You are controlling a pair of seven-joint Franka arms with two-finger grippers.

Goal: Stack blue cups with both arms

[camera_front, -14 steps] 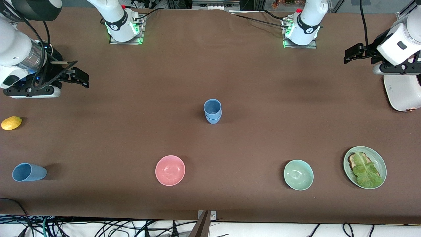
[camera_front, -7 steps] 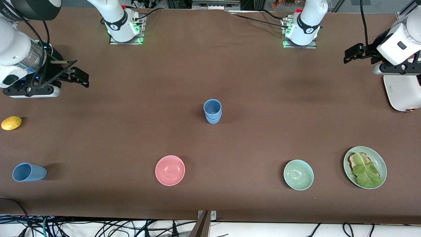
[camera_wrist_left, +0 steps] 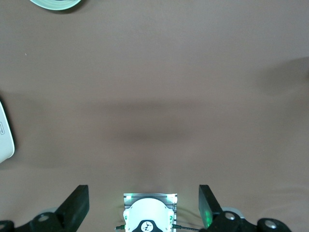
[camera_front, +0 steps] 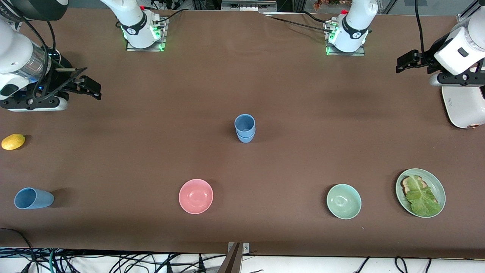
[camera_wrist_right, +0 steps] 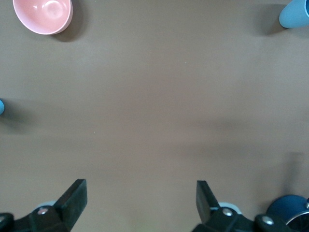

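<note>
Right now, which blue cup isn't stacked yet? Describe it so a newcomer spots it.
Start at the right arm's end of the brown table and find the yellow lemon. Nearer the front camera than the lemon lies the lone blue cup. Unlike the upright stacked cups mid-table, it lies on its side, alone.

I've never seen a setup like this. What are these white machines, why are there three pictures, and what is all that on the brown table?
They are two robot arms bolted to a table. The big picture looks down from across the table; the other two come from cameras on each arm's wrist. The left gripper and right gripper both hang open at the table's ends, holding nothing. Mid-table, two blue cups sit stacked. A third cup lies on its side near the right arm's end, not yet stacked. Also there: a lemon, a pink bowl, a green bowl and a plate with toast and lettuce.
</note>
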